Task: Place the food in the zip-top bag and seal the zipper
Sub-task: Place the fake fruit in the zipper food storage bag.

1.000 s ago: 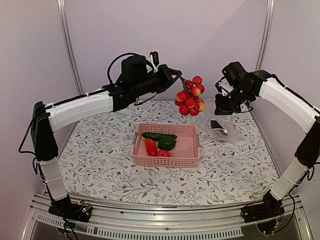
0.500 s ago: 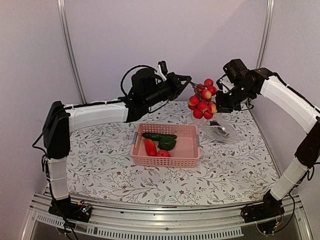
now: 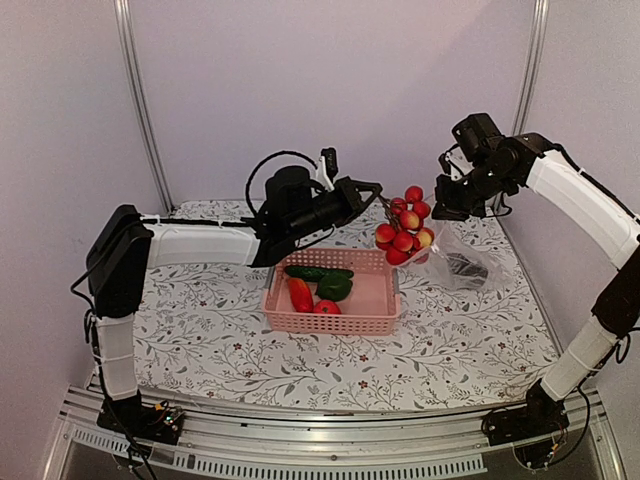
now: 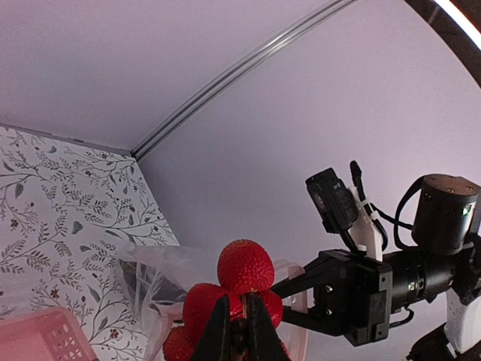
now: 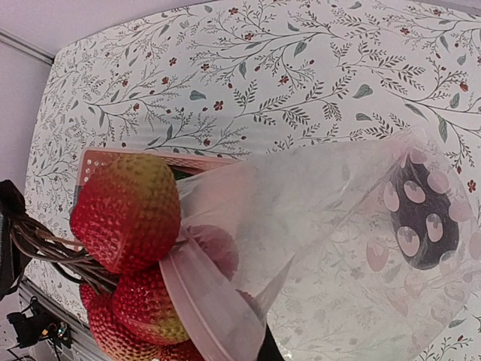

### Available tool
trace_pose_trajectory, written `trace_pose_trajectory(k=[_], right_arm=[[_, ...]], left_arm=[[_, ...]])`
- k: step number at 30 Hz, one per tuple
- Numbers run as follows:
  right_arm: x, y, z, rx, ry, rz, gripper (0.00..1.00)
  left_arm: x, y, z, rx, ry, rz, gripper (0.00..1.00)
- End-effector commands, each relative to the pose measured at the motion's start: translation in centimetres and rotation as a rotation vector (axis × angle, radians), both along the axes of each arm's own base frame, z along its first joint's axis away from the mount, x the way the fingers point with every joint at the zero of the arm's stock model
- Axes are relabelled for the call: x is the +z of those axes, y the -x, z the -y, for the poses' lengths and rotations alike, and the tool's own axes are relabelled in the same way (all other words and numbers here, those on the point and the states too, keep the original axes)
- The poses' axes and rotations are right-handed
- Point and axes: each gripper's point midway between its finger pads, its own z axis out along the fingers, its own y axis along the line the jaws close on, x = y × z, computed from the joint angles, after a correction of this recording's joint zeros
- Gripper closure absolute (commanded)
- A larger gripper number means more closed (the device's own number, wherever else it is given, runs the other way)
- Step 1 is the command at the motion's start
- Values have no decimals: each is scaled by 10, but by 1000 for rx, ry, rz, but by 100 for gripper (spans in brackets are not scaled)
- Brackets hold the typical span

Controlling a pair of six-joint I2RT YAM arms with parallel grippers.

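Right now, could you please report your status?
Left end effector shut on fruit cluster, at bag mouth. Right end effector shut on bag edge. Eggplant inside.

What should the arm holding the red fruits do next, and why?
Probably ease the cluster down and deeper into the bag. The left gripper grips its stem right at the bag's mouth, which the right gripper holds up, and the top fruits show outside the plastic.

The cluster of small red fruits (image 5: 128,218) has a pebbled, matt skin and brown, twig-like stems. The zip-top bag (image 5: 331,195) is thin clear plastic film, crinkled and faintly shiny. The pink basket (image 3: 330,322) is smooth slotted plastic. A matt, leaf-printed sheet covers the counter (image 3: 200,330), whose near edge is ribbed bare metal.
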Motion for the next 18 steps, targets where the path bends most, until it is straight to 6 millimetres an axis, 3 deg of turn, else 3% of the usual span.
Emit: trace_pose_trajectory(k=[1, 9, 18], right_arm=[[23, -10, 4, -28, -31, 72, 100], [26, -15, 6, -28, -20, 81, 100], [2, -14, 3, -14, -5, 23, 100]], left_arm=[[7, 20, 13, -78, -68, 147, 100], [5, 47, 33, -175, -260, 360, 100], [51, 55, 13, -88, -229, 523, 100]])
